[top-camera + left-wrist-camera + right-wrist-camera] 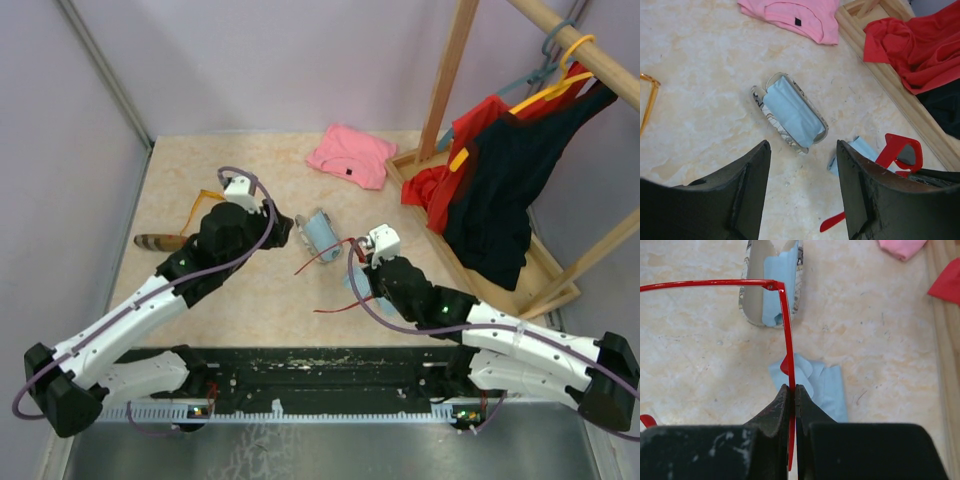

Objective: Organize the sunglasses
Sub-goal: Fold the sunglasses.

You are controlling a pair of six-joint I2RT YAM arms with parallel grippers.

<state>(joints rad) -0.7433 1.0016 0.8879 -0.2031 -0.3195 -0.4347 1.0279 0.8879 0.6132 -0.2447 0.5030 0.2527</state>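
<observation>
The red sunglasses (788, 330) are pinched by their thin frame in my right gripper (792, 388), which is shut on them just above a light blue cloth (826, 386). From above, their red arms (322, 254) stick out left of the right gripper (360, 256). An open grey-patterned case (790, 114) lined with blue cloth lies ahead of my left gripper (802, 147), whose jaws are open and empty. The orange sunglasses (206, 199) lie at the far left, behind the left arm, and their rim (649, 99) shows at the left wrist view's edge.
A brown case (158, 241) lies at the left by the left arm. A pink shirt (350, 155) is at the back. A wooden clothes rack (470, 210) with red and black garments (500, 180) stands at the right.
</observation>
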